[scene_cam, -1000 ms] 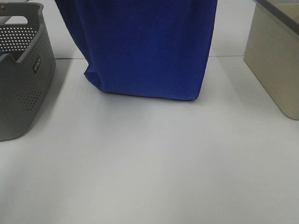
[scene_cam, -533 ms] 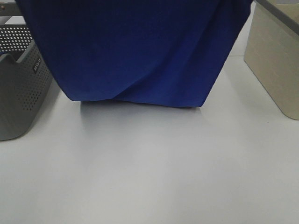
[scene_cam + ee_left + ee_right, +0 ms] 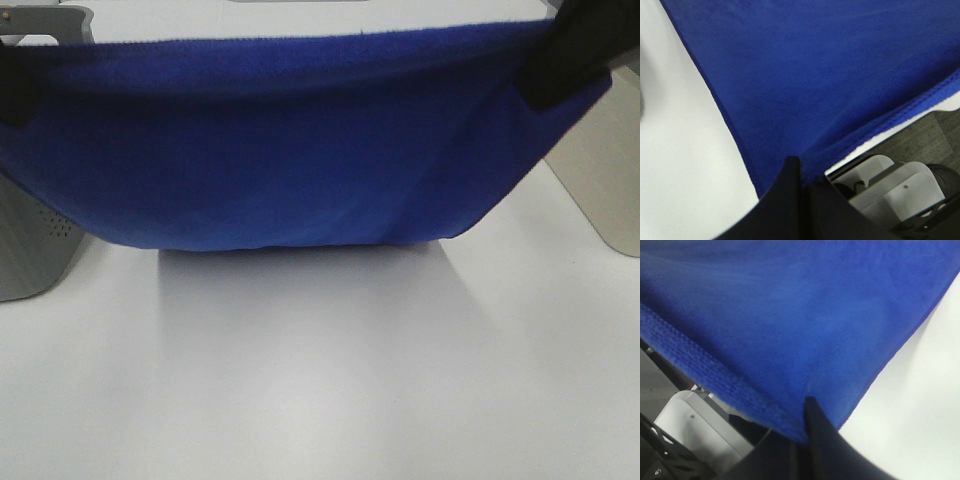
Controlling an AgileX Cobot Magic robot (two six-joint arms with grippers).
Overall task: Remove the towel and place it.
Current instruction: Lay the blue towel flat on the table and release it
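The towel [image 3: 300,150] hides most of the grey basket [image 3: 30,265].

Towel [image 3: 290,170] hangs between left end effector [image 3: 15,90] and right end effector [image 3: 550,80]; basket [image 3: 30,265] behind left, bin [image 3: 600,190] right.

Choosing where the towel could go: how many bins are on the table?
2. A grey basket at the left edge, partly behind the towel, and a beige bin at the right edge. The spread towel may hide others.
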